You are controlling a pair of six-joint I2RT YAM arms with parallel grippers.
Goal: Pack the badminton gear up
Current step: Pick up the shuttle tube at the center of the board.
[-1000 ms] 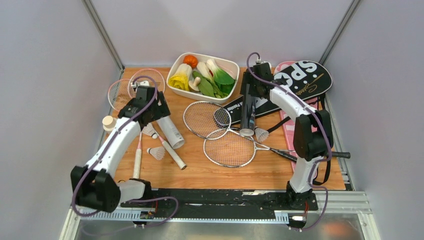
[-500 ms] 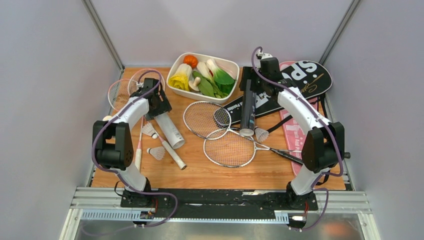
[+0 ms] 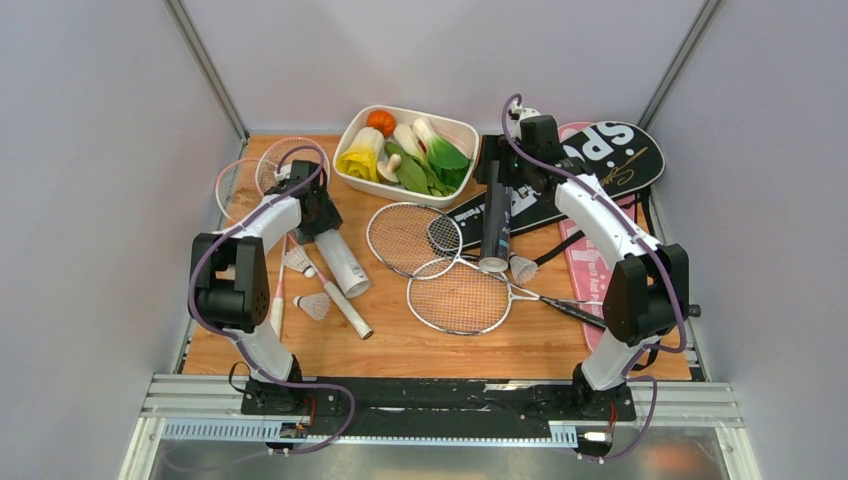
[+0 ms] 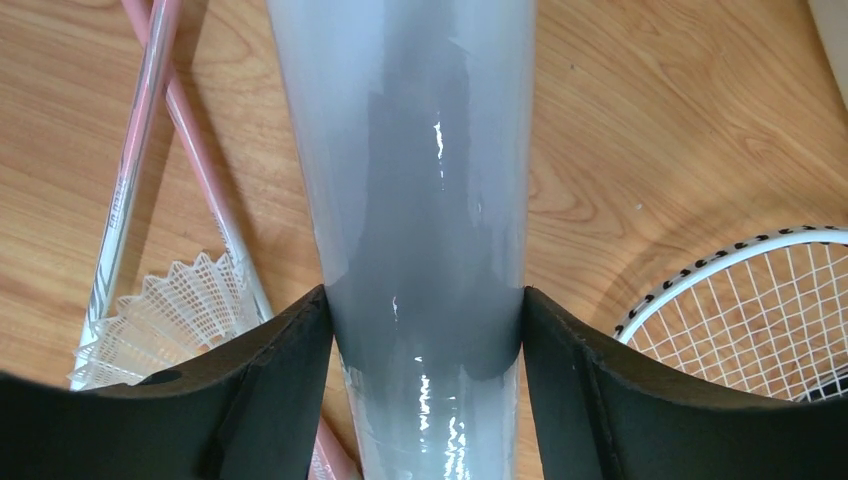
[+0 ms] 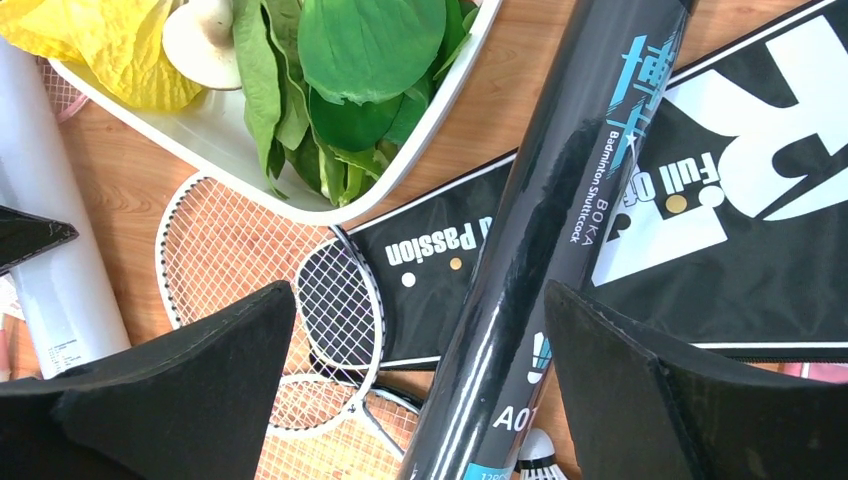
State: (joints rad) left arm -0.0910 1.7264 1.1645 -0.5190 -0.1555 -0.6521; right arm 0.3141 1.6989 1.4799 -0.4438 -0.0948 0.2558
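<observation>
The wooden worktop [image 3: 400, 340] carries everything, and the white tray [image 5: 240, 150] of toy greens at its far middle serves as my marker. To the right of the tray lie the covers: a black one [image 3: 620, 160] lettered in white, and a pink one [image 3: 580, 265] partly beneath it, running toward the near edge. On the near side of the tray two silver racquets [image 3: 460, 295] lie with their heads overlapping. Left of the tray, two pink racquets [image 3: 245, 180] have their heads at the far corner.

The black tube [image 3: 495, 225] lies just right of the tray's near corner, over the black cover's narrow end. The right tool [image 5: 420, 290] hangs above it with its jaws spread wide, a clear gap only on the left side of the tube, nothing held.

The white tube [image 4: 425, 200] lies on the wood, near-left of the tray. The left tool [image 3: 318, 215] straddles its far end, both pads closing on its sides.

One shuttlecock [image 3: 523, 268] sits at the black tube's near end; two more [image 3: 315, 305] lie left of the white tube.
</observation>
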